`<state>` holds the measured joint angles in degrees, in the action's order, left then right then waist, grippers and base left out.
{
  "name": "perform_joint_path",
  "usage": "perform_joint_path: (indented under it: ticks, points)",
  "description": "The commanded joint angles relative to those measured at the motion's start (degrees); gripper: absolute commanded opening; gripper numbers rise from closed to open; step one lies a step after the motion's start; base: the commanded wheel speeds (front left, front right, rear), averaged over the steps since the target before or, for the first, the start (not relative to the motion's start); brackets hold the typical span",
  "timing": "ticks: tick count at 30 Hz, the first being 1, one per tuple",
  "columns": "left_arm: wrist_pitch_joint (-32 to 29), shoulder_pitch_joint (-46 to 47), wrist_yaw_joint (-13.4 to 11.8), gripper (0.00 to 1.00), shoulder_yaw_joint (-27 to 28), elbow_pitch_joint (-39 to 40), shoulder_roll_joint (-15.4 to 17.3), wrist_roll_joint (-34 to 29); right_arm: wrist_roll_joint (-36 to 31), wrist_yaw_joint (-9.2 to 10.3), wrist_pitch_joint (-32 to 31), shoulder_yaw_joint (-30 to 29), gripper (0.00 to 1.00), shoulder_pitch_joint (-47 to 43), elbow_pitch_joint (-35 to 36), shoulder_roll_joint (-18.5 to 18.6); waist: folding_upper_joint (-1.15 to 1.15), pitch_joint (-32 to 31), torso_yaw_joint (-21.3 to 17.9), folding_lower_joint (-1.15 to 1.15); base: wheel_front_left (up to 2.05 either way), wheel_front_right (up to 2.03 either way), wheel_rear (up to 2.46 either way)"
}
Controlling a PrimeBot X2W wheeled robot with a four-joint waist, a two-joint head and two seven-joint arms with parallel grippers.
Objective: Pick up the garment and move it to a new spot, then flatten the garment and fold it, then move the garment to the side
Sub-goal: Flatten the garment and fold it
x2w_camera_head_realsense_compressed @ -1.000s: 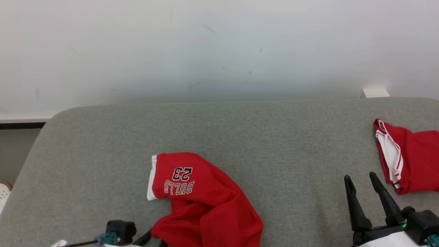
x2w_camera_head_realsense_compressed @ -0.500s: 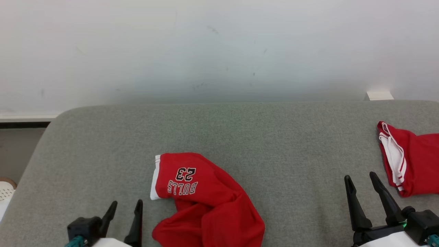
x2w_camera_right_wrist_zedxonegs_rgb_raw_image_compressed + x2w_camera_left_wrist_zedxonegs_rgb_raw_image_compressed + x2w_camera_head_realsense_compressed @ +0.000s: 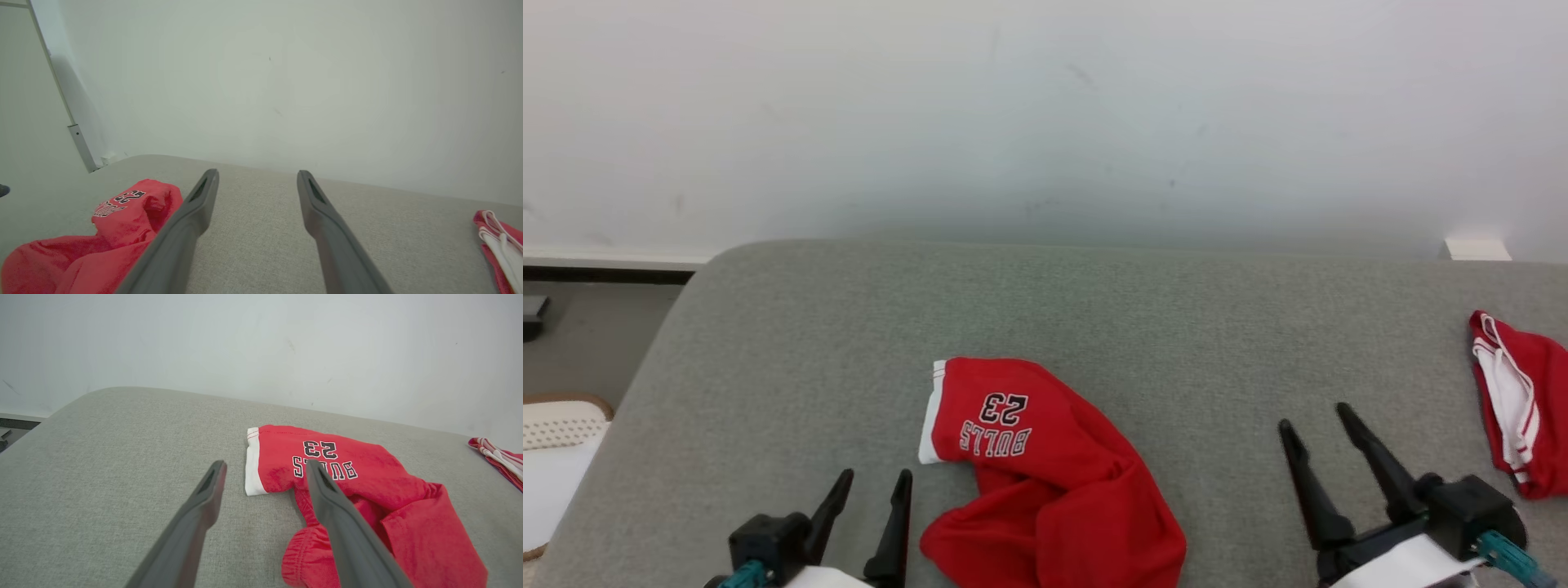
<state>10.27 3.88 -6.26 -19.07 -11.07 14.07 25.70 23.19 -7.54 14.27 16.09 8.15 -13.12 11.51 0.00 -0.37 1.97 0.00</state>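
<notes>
Both pincers are wide open and hold nothing.

Left pincer (image 3: 876, 478): fingers spread, pointing away from me, just left of the garment (image 3: 1045, 482). There is a gap between my inner finger and the cloth, so no contact. From the left wrist cam the pincer (image 3: 266, 465) has one finger over bare bench and the other across the garment (image 3: 367, 498), covering part of the print.

Right pincer (image 3: 1313, 418): fingers spread over bare bench (image 3: 792, 343), between the garment and a second red piece (image 3: 1523, 408). It touches neither. Right wrist cam shows the same: pincer (image 3: 257, 173) over grey fabric, garment (image 3: 102, 237) at lower left, second piece (image 3: 496, 241) at the right edge.

Garment: red shorts, crumpled, not flat, at the near middle of the grey-covered bench. One leg lies out to my left and ends in a white hem band. The rest is bunched toward me.

Print on that leg: "BULLS" with "23", black letters with a white outline. It reads upside down from my head cam and from the left wrist cam.

The second red piece has white trim with thin red stripes and sits well apart at the bench's right end. No lettering is readable on it.

A white wall (image 3: 1045, 122) stands behind the bench.
</notes>
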Motion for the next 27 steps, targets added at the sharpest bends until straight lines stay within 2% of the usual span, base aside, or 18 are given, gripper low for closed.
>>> perform_joint_path:
  ticks: [1,7,12,16,27]
  points:
    - [0.5,0.7,0.3,1.00,-0.1,-0.7,0.1,-0.4,1.5,0.12,-1.5,3.5,1.00,2.2,-0.1,0.9,0.00,0.0,2.2,0.00,0.00,0.00,0.00]
    - [0.7,1.2,0.9,1.00,-1.4,-2.2,-1.2,-0.1,7.8,0.13,-10.9,18.2,1.00,7.0,-0.6,4.2,0.00,-0.3,7.0,0.00,0.00,0.00,0.00]
    - [1.1,1.7,1.2,1.00,-1.9,-3.1,-1.8,0.3,11.4,0.13,-15.7,25.5,1.00,9.9,-1.9,4.8,0.00,0.1,9.8,0.00,0.00,0.00,0.00]
    - [1.6,2.1,1.2,1.00,-2.2,-3.9,-2.3,0.6,12.7,0.12,-19.8,28.4,1.00,12.3,-5.2,4.3,0.00,0.6,11.5,0.00,0.00,0.00,0.00]
    - [3.2,3.1,1.9,1.00,-2.6,-6.6,-4.0,1.3,13.2,0.13,-29.0,31.6,1.00,15.7,-15.5,2.5,0.00,2.1,14.7,0.00,0.00,0.00,0.00]
